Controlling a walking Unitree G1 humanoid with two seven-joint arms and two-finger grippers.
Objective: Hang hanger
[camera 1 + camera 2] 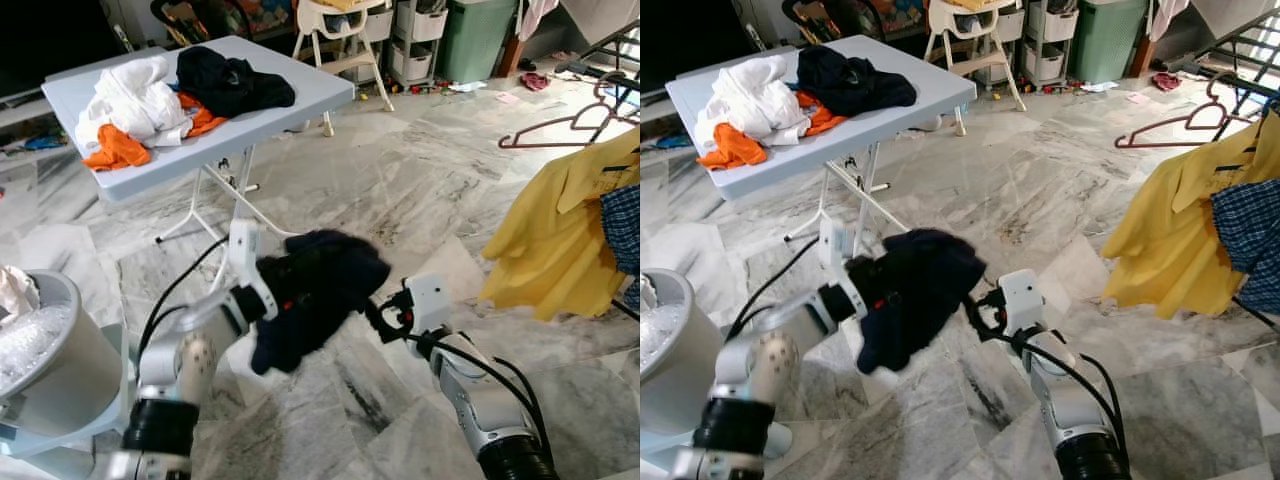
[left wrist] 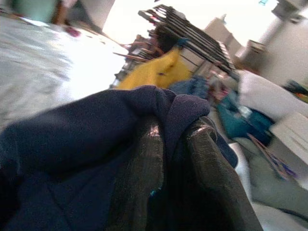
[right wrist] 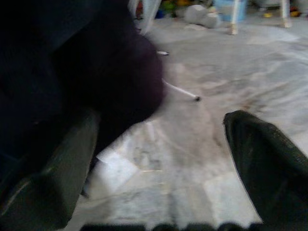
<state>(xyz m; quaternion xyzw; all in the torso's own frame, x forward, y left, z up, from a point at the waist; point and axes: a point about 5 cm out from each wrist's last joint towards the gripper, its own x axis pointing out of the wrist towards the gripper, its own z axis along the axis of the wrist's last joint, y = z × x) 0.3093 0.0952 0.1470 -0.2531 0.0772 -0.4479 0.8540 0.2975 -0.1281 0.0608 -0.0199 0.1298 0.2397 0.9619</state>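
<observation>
The left gripper (image 2: pixel 166 159) is clamped on a dark navy garment (image 1: pixel 310 295), held up above the marble floor (image 1: pixel 400 190) in front of the robot. The right gripper (image 3: pixel 159 168) is spread wide just beside the cloth, one finger against it. An empty hanger (image 1: pixel 565 125) hangs on the drying rack (image 1: pixel 610 45) at the far right, above a yellow shirt (image 1: pixel 555 240). More clothes (image 1: pixel 170 95) lie piled on the folding table (image 1: pixel 300 95).
</observation>
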